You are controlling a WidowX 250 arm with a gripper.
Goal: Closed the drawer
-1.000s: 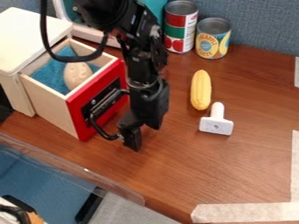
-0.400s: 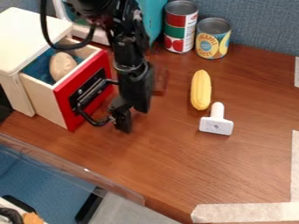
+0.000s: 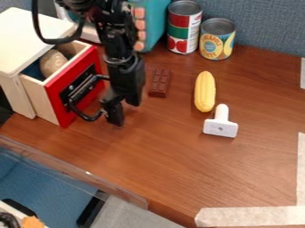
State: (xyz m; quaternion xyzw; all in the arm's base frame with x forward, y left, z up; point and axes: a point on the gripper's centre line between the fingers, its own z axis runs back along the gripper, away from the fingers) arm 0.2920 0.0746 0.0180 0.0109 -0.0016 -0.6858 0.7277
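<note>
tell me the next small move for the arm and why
Probably a further push on the red drawer front toward the cabinet: the drawer still stands partly open, the potato shows inside, and the gripper is at the front's outer side, by the handle.

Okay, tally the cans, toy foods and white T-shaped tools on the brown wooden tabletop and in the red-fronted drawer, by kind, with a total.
Labelled metal cans: 2
Toy foods, namely yellow corn cob, brown chocolate bar, tan potato-like piece: 3
White T-shaped tool: 1
Total: 6
</note>
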